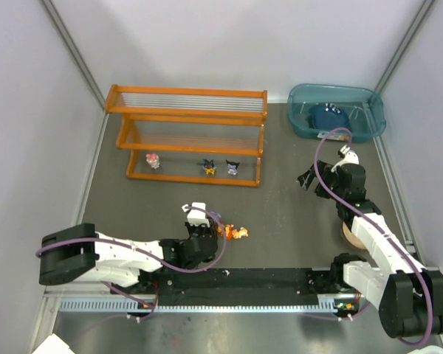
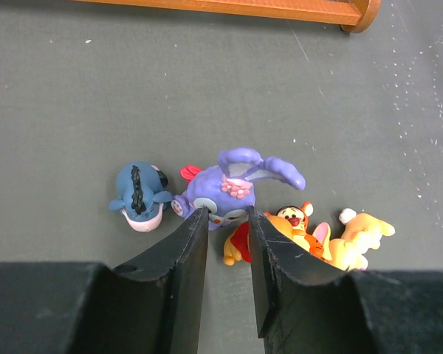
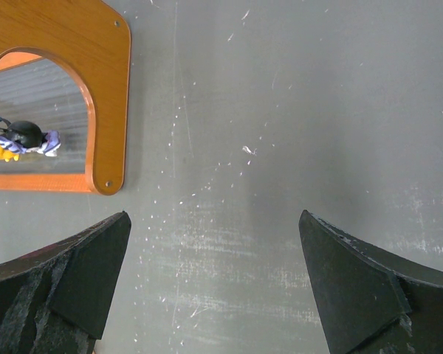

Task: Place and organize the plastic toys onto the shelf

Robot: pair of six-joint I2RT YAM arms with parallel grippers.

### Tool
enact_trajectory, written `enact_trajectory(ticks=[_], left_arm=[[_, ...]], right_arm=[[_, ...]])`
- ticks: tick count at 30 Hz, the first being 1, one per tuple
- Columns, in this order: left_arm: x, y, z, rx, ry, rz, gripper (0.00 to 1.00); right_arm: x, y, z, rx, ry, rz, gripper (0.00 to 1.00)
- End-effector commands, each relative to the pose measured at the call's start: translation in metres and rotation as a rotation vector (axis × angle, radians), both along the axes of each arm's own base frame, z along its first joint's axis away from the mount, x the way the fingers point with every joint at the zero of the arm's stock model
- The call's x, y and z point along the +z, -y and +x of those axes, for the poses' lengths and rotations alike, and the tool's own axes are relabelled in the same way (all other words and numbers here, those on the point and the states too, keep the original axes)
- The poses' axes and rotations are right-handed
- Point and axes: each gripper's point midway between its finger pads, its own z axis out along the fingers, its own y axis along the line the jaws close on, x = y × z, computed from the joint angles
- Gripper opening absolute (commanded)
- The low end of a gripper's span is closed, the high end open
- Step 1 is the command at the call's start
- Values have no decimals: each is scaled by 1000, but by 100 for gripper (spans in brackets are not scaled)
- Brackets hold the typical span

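Several plastic toys lie in a cluster on the grey table: a blue one (image 2: pixel 139 195), a purple long-eared one (image 2: pixel 225 188), a tiger (image 2: pixel 299 220), a yellow-and-red bear (image 2: pixel 240 243) and a pale orange one (image 2: pixel 358 240). My left gripper (image 2: pixel 227 214) is open by a narrow gap. Its tips sit at the purple toy's near edge and part of the yellow-and-red bear shows between the fingers. Three toys (image 1: pixel 153 160) (image 1: pixel 209 168) (image 1: pixel 232 167) stand on the bottom tier of the orange shelf (image 1: pixel 188 110). My right gripper (image 3: pixel 214 215) is wide open over bare table beside the shelf's end panel (image 3: pixel 107 88).
A teal bin (image 1: pixel 369 110) holding a dark blue item (image 1: pixel 327 116) sits at the back right. A tan round object (image 1: pixel 349 234) lies beside the right arm. Grey walls close in the table on the left, right and back.
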Motion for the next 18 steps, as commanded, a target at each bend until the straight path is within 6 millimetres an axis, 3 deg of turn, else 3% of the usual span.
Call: enact_trajectory(ticks=[1,6,15,18], left_arm=[[6,5,-2,-11,-2,-48,36],[5,7,-2,-17,-2,-51,42],[-1,10,-2,-17,-15,-30,44],[0,13,-1,-31,-10,-24,52]], right_arm=[[6,-4,5,20,35,-5,99],[7,-3,6,17,37,-5,99],[6,-3,6,16,35,-4,99],[6,-4,6,16,35,-5,99]])
